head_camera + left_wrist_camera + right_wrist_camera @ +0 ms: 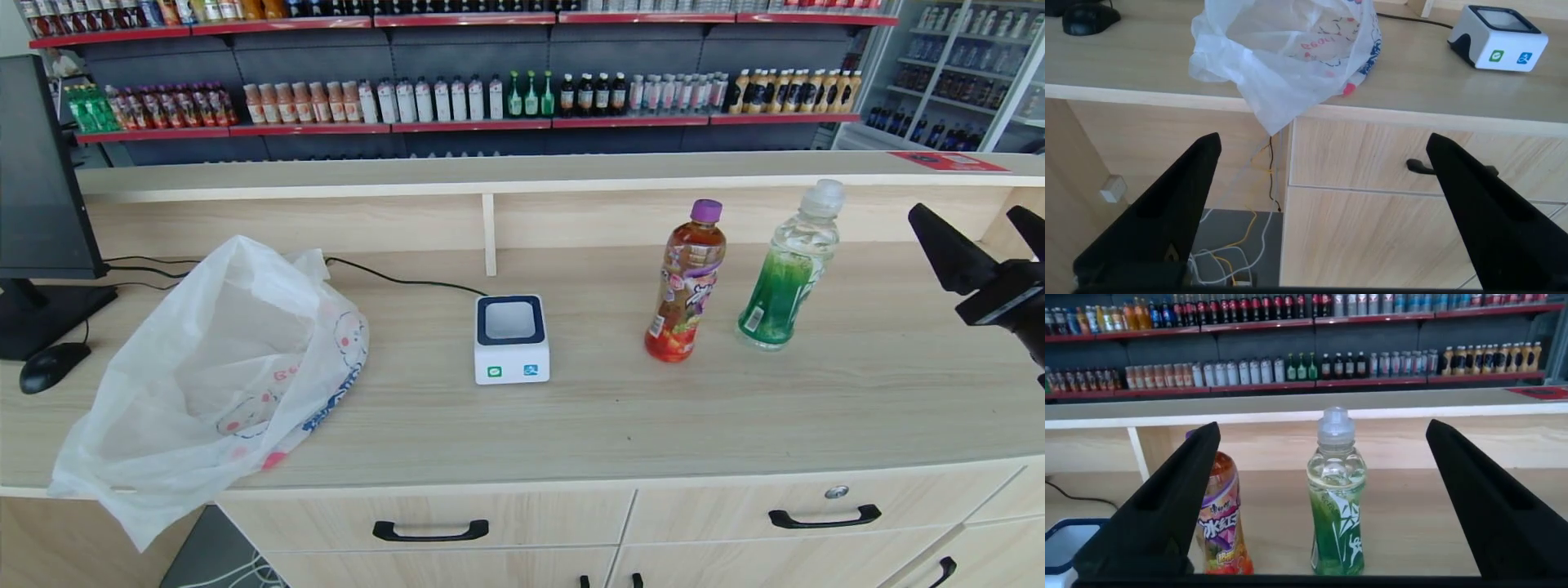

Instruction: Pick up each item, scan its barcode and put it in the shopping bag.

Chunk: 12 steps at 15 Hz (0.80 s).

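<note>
Right tool (967,214) was wide open, empty, right of green bottle (788,273); left tool (1323,140) wide open, empty, near side of shopping bag (1290,57).

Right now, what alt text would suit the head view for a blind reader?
A purple-capped bottle and a green bottle stand on a wooden counter right of a small scanner; a white bag lies open at the left. The right gripper, jaws open, hangs right of the bottles.
</note>
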Available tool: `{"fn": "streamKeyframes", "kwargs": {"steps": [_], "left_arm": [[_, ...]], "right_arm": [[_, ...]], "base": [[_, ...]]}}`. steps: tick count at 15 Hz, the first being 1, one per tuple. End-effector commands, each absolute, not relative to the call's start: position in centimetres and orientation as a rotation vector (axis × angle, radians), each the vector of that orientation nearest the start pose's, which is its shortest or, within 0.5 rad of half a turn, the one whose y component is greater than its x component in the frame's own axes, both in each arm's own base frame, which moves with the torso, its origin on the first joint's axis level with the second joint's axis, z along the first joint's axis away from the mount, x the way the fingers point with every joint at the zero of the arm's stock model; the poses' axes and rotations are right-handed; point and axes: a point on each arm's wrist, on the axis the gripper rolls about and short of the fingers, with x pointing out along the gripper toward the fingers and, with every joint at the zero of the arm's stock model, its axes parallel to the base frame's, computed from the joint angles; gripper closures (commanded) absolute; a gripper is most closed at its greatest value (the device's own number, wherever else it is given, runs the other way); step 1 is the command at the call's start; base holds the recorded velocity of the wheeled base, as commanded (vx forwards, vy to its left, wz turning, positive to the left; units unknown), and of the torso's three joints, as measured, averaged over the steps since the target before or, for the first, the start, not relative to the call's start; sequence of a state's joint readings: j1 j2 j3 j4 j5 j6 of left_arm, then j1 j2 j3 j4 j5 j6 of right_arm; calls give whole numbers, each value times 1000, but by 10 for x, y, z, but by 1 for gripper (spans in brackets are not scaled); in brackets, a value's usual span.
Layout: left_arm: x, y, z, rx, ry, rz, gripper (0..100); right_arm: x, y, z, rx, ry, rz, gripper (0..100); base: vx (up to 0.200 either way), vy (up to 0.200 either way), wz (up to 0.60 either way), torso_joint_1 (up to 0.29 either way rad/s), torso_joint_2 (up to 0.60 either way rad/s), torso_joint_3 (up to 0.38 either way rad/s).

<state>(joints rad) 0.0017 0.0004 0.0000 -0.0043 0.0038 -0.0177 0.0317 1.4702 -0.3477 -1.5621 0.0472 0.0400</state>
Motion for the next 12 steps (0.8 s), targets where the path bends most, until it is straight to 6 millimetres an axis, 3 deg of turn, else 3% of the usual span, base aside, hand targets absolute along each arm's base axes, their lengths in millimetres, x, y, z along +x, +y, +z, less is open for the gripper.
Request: {"fn": "streamKeyframes", "kwargs": {"steps": [1, 6, 9, 12], "left_arm": [[-23, 0, 76, -18, -5, 6, 0], [-23, 0, 76, -17, -5, 5, 0], [-23, 0, 76, -17, -3, 5, 0], [-23, 0, 76, -17, -3, 5, 0]], "right_arm": [[247, 15, 205, 35, -386, 110, 0], [258, 29, 190, 45, -326, 162, 0], [258, 45, 184, 55, -300, 222, 0], [270, 66, 168, 84, -240, 291, 0]], "base": [[0, 0, 0, 0, 0, 0], [0, 0, 0, 0, 0, 0], [0, 0, 0, 0, 0, 0], [0, 0, 0, 0, 0, 0]]}}
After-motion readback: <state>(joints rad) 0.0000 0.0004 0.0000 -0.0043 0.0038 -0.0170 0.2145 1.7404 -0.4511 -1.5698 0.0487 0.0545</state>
